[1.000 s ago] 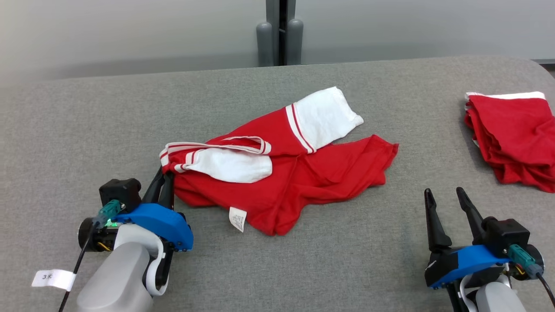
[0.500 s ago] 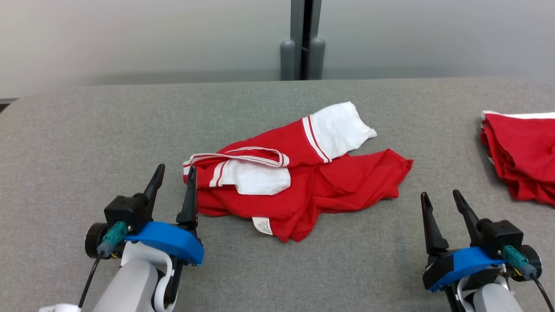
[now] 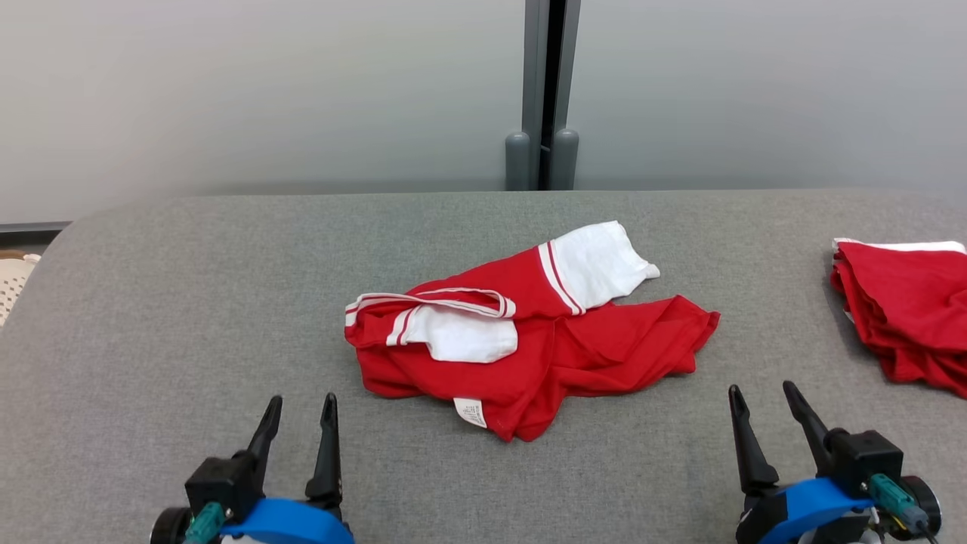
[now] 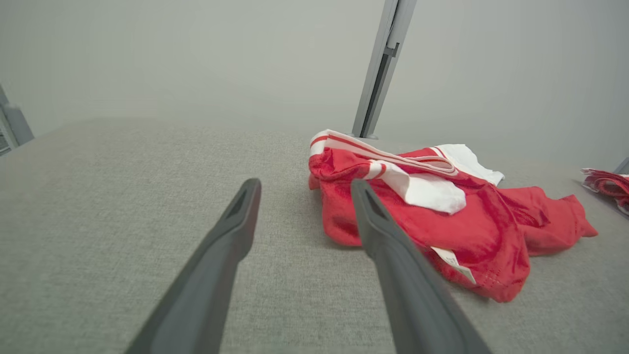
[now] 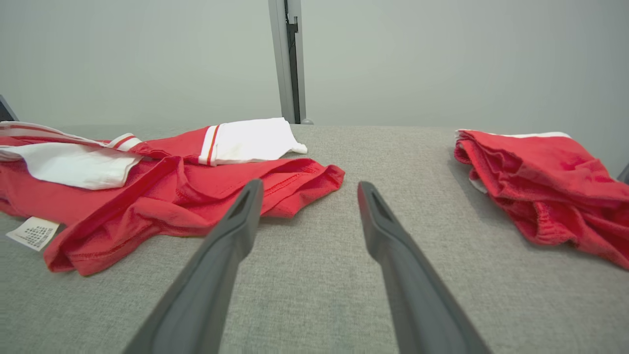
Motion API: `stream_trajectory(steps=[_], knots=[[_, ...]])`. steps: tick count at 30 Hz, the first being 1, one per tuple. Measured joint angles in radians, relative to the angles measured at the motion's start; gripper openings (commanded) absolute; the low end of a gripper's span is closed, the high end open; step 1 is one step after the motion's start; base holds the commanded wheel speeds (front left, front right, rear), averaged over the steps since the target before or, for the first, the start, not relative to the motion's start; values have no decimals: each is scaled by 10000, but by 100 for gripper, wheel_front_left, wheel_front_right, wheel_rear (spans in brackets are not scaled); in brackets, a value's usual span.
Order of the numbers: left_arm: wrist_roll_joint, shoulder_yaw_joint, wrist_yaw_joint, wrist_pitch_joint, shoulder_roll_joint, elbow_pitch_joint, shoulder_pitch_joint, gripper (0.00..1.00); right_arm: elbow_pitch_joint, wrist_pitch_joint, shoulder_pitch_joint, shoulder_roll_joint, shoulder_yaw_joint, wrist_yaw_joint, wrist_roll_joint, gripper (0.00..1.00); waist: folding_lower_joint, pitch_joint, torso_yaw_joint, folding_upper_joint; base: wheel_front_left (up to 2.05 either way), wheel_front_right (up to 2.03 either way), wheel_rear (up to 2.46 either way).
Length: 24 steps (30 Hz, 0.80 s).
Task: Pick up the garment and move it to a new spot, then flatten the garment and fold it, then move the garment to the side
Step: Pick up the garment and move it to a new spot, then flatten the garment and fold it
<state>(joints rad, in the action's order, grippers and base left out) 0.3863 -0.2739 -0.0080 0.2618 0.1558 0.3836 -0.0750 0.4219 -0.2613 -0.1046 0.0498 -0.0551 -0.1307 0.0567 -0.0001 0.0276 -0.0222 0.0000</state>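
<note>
A crumpled red garment (image 3: 544,355) with white sleeves and striped trim lies in the middle of the grey table (image 3: 189,302), a white label at its near edge. It also appears in the left wrist view as the garment (image 4: 442,216) and in the right wrist view as the garment (image 5: 147,187). My left gripper (image 3: 302,404) stands open at the lower left, near and left of the cloth, touching nothing. At the lower right my right gripper (image 3: 759,394) is open too, near and right of the garment. Both hold nothing.
A second red garment (image 3: 906,310), folded in a pile, lies at the table's right edge and shows as the pile (image 5: 545,182) in the right wrist view. A grey wall with a dark vertical post (image 3: 545,91) stands behind the table. The table's rounded left corner is at the far left.
My left gripper let go of the garment's left edge, opened and drew back toward me. The head camera tilted up, so the whole scene sits lower. The garment stays crumpled.
</note>
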Motion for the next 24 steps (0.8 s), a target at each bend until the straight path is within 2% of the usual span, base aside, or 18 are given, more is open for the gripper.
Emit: stream_trajectory(steps=[9, 24], knots=[[-393, 347, -2, 0, -272, -464, 672, 100, -230, 0, 499, 0, 261, 0, 370, 100, 0, -130, 112, 0, 0, 0, 0], [-713, 602, -117, 0, -477, -431, 739, 100, -111, 0, 478, 0, 529, 0, 502, 100, 0, -167, 137, 0, 0, 0, 0]])
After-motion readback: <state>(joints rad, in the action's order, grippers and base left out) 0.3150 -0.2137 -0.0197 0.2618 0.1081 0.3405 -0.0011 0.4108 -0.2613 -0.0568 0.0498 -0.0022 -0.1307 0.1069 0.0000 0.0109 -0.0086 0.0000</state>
